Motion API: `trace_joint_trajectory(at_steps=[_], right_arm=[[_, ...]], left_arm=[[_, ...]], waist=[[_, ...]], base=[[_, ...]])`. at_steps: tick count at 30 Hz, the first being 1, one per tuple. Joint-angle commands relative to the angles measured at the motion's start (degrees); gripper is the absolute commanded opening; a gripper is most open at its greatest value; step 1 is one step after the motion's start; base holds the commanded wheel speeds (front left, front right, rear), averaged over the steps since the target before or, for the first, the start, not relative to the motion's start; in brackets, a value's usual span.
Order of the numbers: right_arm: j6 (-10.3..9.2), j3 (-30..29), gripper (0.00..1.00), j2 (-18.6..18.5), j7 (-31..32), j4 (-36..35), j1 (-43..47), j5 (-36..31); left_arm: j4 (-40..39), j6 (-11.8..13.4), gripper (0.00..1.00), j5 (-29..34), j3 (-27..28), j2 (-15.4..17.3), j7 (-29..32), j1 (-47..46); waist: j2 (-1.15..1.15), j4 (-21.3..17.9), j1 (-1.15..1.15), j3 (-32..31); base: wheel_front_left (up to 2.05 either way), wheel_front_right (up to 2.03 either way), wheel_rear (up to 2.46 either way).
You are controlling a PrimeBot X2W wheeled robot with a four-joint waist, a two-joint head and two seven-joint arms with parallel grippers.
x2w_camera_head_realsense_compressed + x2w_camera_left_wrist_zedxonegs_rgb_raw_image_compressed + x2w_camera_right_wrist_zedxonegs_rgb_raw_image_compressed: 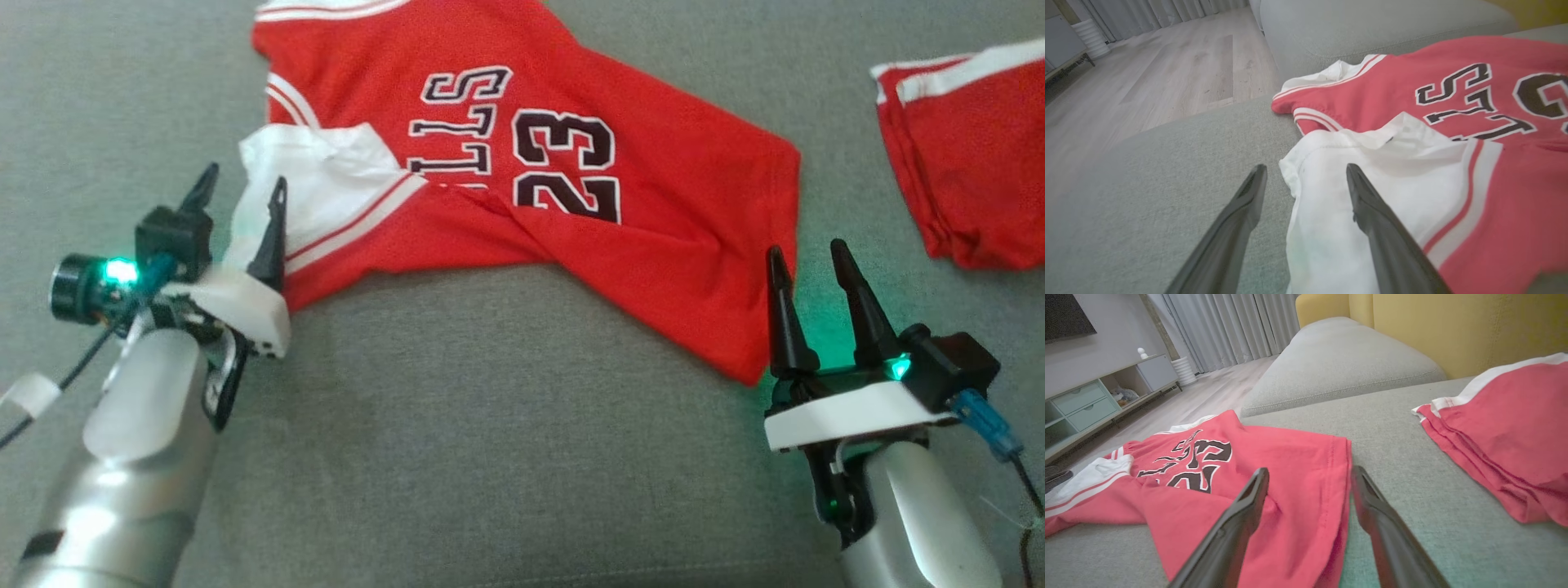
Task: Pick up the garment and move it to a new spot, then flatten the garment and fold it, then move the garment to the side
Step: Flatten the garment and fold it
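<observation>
Two sets of fingers spread wide, nothing pinched: left end effector (246,175) over the white sleeve edge of the red jersey (678,163) rumpled on the grey sofa seat (490,408), right end effector (807,247) beside its hem corner, red shorts (971,163) well apart.

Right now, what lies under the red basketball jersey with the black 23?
The grey fabric sofa cushion shows around the red jersey, so it lies on that. Anything beneath the cloth is covered.

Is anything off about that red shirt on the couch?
Yes. The red shirt lies askew on the grey couch, twisted and bunched along its near edge, with its white part crumpled by the left gripper.
</observation>
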Motion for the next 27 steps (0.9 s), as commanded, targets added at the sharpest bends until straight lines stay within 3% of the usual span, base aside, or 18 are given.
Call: trace_joint_trajectory(at_steps=[1,7,8,9,10,21,27], right_arm=[[-0.05,1.6,1.0,-0.1,-0.5,-2.1,-1.4,-0.3],[-0.05,1.6,1.0,-0.1,-0.5,-2.5,-1.9,0.1],[-0.05,1.6,1.0,-0.1,-0.5,-2.5,-1.9,0.1],[-0.05,1.5,1.0,-0.1,-0.5,-2.6,-1.9,0.1],[-0.05,1.5,1.0,-0.1,-0.5,-2.6,-2.0,0.1],[-0.05,0.9,1.0,-0.1,-0.5,-1.4,-1.6,0.0],[-0.05,0.9,1.0,-0.1,-0.5,-0.7,-1.2,0.3]], left_arm=[[1.8,-0.3,1.0,0.4,1.1,2.5,0.2,-4.0],[9.0,-0.8,1.0,0.6,0.8,2.4,-1.6,-8.3],[10.0,-0.8,0.76,0.6,0.7,2.4,-2.1,-8.8],[10.9,-0.9,0.24,0.6,0.6,2.3,-2.5,-9.3],[11.7,-1.0,0.0,0.5,0.6,2.2,-3.0,-9.7],[13.3,-0.3,0.0,1.2,-0.3,0.5,-7.6,-10.7],[2.0,0.4,0.0,4.4,-1.8,0.8,-7.9,-7.0]], waist=[[0.0,-1.8,-0.02,2.1],[0.0,-2.9,-0.02,3.5],[0.0,-3.0,-0.02,3.7],[0.0,-3.0,-0.02,3.8],[0.0,-3.1,-0.02,3.9],[0.0,-1.2,-0.02,1.0],[0.0,0.5,-0.02,-2.2]], base=[[0.0,0.0,0.0],[0.0,0.0,0.0],[0.0,0.0,0.0],[0.0,0.0,0.0],[0.0,0.0,0.0],[0.0,0.0,0.0],[0.0,0.0,0.0]])
